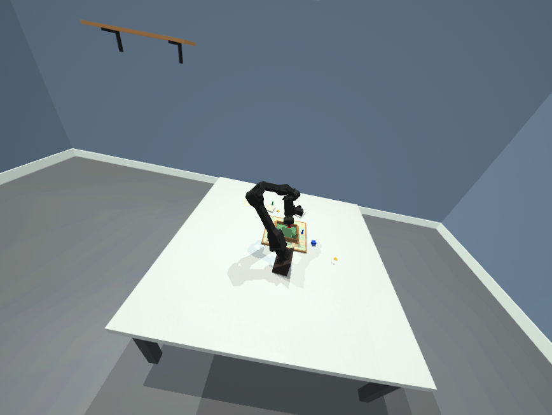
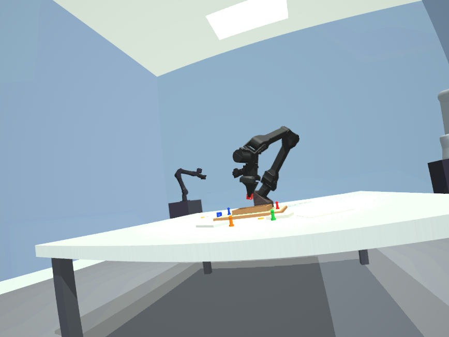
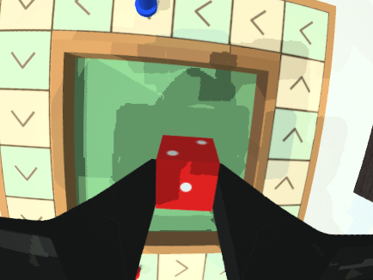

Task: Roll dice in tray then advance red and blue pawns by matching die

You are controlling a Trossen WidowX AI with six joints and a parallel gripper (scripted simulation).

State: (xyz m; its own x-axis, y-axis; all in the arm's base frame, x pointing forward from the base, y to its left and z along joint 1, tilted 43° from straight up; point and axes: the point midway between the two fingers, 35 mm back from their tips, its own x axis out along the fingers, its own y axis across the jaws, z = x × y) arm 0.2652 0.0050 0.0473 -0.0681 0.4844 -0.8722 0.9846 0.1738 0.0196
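My gripper (image 1: 289, 225) (image 2: 249, 194) (image 3: 186, 168) is shut on the red die (image 2: 249, 198) (image 3: 185, 173), above the tray (image 2: 250, 210) (image 3: 129, 44). In the wrist view the die shows one pip on one face and two on another. The green tray floor below shows no die where visible; my fingers hide part of it. The blue die (image 1: 313, 242) (image 2: 219, 214) lies on the table beside the board (image 1: 301, 245) (image 3: 22, 103). The blue pawn (image 1: 302, 232) (image 2: 228, 211) (image 3: 146, 5) stands on a cream square. The red pawn (image 2: 277, 205) (image 3: 137, 273) stands on the board, mostly hidden by a finger in the wrist view.
A green pawn (image 1: 272, 203) (image 2: 272, 215) and an orange pawn (image 2: 230, 221) stand beyond the board. Flat white pieces (image 1: 270, 209) (image 2: 206, 225) and small yellow pieces (image 1: 335, 258) (image 2: 260, 218) lie around it. Another arm (image 2: 186, 172) stands in the background.
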